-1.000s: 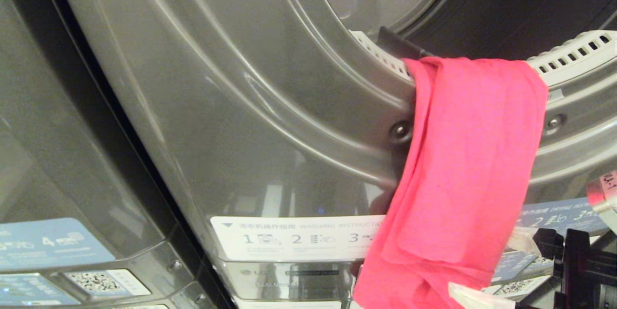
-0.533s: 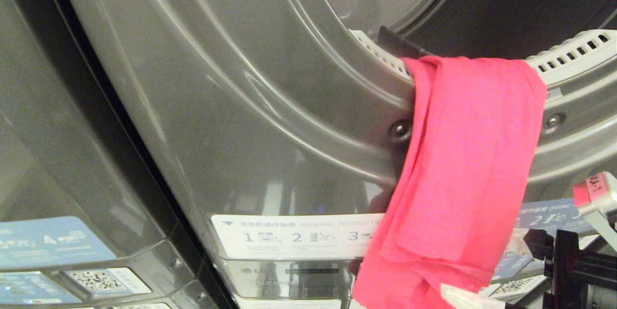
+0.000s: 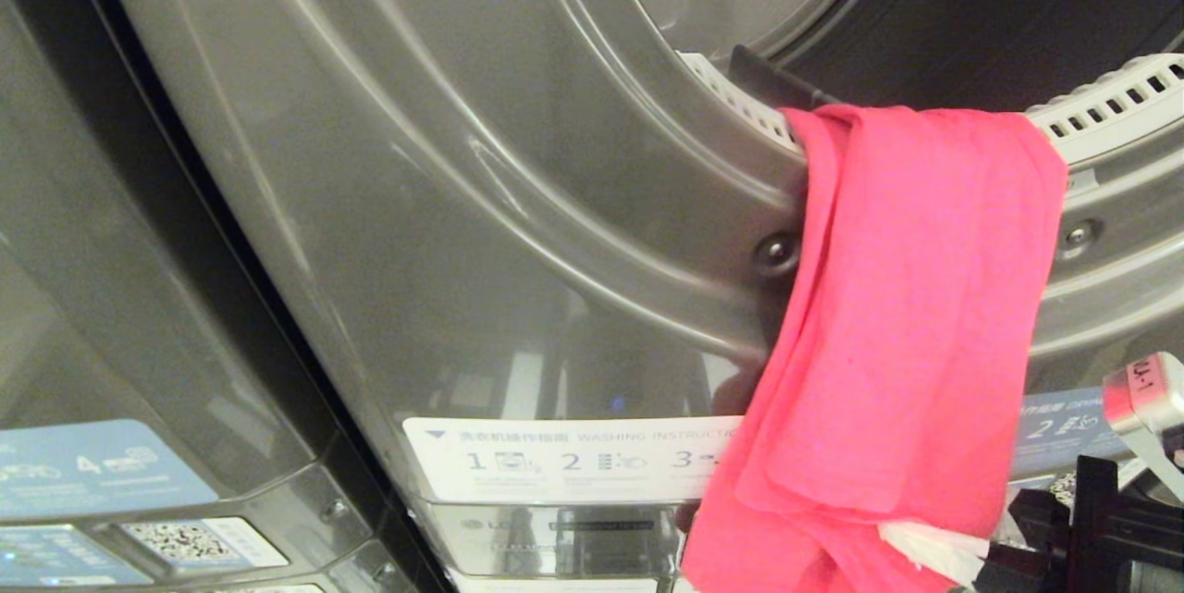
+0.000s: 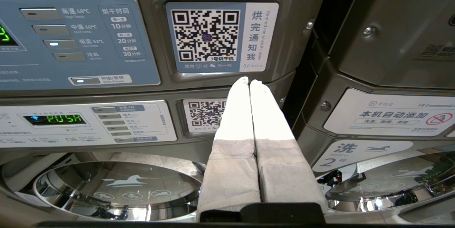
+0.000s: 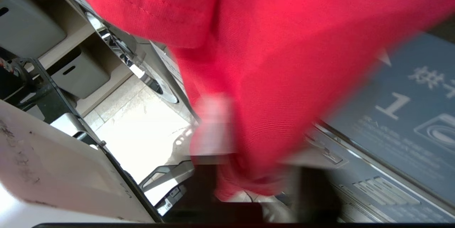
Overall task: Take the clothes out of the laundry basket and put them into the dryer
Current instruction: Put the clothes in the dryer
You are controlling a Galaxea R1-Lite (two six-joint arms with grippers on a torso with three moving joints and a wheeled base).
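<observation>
**One pink garment hanging over the dryer's door opening, right gripper closing on its lower end**

One pink garment (image 3: 911,334) is hanging over the lower lip of the dryer (image 3: 481,232) opening. Its top fold is lying on the white slotted strip (image 3: 1105,103) at the mouth of the drum, and the rest is draping down the dark grey front, covering part of the white instruction label (image 3: 564,462) and part of the blue label (image 3: 1064,431). So the garment is only half loaded: mostly outside, the upper edge just at the drum's rim. How much cloth is inside the drum cannot be told. The laundry basket is not showing in any view.

Two grippers, one at work. The right gripper (image 3: 934,551) is coming in low from the lower right corner of the head view, black body behind, white fingers (image 3: 925,545) pointing left into the bottom hem of the cloth. In the right wrist view the pink garment (image 5: 270,78) is filling the space between the fingers, blurred, and the fingers are pressing in on its lower end, still closing on the fabric.

The left gripper (image 4: 248,83) is parked away from the cloth, facing the control panels of a neighbouring stack; its two fingers (image 4: 234,132) are lying pressed together along their length, nothing between them. Two QR stickers are showing there, one large (image 4: 208,36) and one smaller (image 4: 206,114), plus two chrome-rimmed round doors (image 4: 117,189) below the panels.
</observation>
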